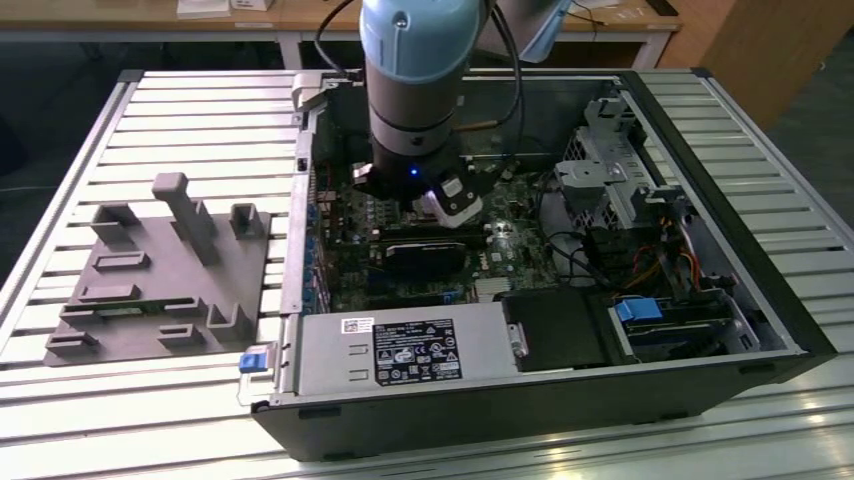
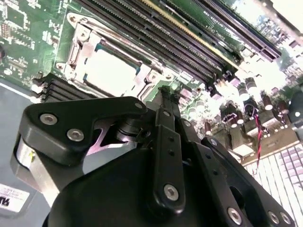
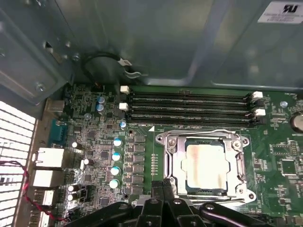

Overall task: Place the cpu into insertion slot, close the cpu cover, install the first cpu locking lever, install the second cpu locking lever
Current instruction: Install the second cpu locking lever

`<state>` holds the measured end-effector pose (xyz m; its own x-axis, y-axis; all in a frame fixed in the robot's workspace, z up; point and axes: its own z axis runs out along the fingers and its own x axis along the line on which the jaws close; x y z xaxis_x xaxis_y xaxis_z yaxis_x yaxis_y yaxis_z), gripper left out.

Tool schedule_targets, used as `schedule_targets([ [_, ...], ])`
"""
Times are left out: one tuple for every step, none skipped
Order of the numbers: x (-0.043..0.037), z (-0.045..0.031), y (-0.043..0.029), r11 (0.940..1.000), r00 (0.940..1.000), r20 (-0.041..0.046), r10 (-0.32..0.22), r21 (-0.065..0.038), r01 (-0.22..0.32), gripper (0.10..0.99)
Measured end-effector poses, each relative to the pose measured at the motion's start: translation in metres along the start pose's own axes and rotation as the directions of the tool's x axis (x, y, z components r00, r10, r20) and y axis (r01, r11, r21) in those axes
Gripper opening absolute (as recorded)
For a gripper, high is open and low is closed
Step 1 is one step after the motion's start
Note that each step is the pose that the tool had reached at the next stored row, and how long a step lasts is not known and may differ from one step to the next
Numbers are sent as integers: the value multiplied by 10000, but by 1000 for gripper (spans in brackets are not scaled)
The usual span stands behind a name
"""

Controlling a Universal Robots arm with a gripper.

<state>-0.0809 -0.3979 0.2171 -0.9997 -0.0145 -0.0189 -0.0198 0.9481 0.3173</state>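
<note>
I see the cpu (image 3: 208,164) seated in the insertion slot (image 3: 173,163) under the lowered cpu cover (image 3: 239,163), and my gripper (image 3: 163,187), fingers pressed together on nothing, sits beside the socket's edge, probably to work a locking lever.

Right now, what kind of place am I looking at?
Probably a robotics lab or test workshop: an open desktop computer case lies on a slatted metal table, a grey fixture block beside it, wooden desks behind.
</note>
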Motion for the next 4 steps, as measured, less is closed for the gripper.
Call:
schedule_targets([
  [0, -1, 1, 10000, 10000, 1, 0, -3, 0, 106],
  [0, 0, 1, 10000, 10000, 2, 0, -3, 0, 106],
  [0, 0, 1, 10000, 10000, 2, 0, -4, 0, 106],
  [0, 0, 1, 10000, 10000, 2, -1, -3, 1, 106],
])
